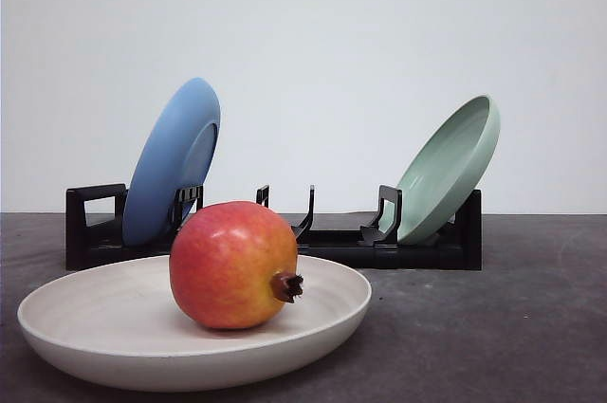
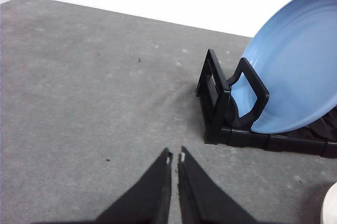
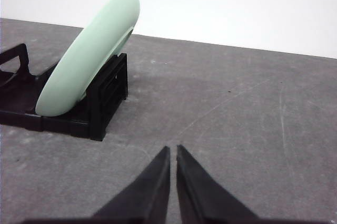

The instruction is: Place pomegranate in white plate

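Front view: I see the pomegranate resting inside the white plate, its crown pointing right, with the blue plate and pale green plate leaning in the black rack behind. I judge the placement done.

Left wrist view: my left gripper has its jaws nearly together, holding nothing, over bare grey table.

Right wrist view: my right gripper is likewise pinched narrow and empty. I'd hold both arms well clear so nothing nudges the fruit.
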`<action>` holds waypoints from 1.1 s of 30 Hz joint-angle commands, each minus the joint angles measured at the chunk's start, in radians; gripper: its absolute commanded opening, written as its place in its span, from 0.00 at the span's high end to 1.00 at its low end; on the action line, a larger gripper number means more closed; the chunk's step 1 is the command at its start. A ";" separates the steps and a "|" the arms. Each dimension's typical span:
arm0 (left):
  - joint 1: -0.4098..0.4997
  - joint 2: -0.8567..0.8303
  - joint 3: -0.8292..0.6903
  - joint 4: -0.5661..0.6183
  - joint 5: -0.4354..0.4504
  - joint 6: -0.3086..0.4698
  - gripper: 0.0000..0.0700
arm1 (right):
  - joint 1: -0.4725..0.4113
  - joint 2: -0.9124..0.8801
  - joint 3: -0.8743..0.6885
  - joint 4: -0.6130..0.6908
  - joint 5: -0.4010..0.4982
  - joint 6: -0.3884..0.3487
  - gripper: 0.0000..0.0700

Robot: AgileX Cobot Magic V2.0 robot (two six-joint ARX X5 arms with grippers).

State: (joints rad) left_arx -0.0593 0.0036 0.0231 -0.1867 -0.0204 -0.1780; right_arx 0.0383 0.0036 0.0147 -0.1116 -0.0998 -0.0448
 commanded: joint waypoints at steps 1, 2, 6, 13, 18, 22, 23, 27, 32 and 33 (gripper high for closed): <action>0.001 0.000 -0.011 0.000 0.002 -0.007 1.00 | -0.001 0.000 -0.005 0.013 0.002 0.011 0.97; 0.001 0.000 -0.011 0.000 0.002 -0.008 1.00 | -0.001 0.000 -0.005 0.013 0.002 0.011 0.97; 0.001 0.000 -0.011 0.000 0.002 -0.008 1.00 | -0.001 0.000 -0.005 0.013 0.002 0.011 0.97; 0.001 0.000 -0.011 0.000 0.002 -0.008 1.00 | -0.001 0.000 -0.005 0.013 0.002 0.011 0.97; 0.001 0.000 -0.011 0.000 0.002 -0.007 1.00 | -0.001 0.000 -0.005 0.013 0.002 0.011 0.97; 0.001 0.000 -0.011 0.000 0.002 -0.008 1.00 | -0.001 0.000 -0.005 0.013 0.002 0.011 0.97; 0.001 0.000 -0.011 0.000 0.002 -0.007 1.00 | -0.001 0.000 -0.005 0.013 0.002 0.011 0.97; 0.001 0.000 -0.011 0.000 0.002 -0.007 1.00 | -0.001 0.000 -0.005 0.013 0.002 0.011 0.97; 0.001 0.000 -0.011 0.000 0.002 -0.007 1.00 | -0.001 0.000 -0.005 0.013 0.002 0.011 0.97; 0.001 0.000 -0.011 0.000 0.002 -0.008 1.00 | -0.001 0.000 -0.005 0.013 0.002 0.011 0.97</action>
State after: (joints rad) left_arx -0.0589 0.0036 0.0231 -0.1867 -0.0208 -0.1780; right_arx 0.0383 0.0036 0.0147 -0.1116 -0.1001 -0.0448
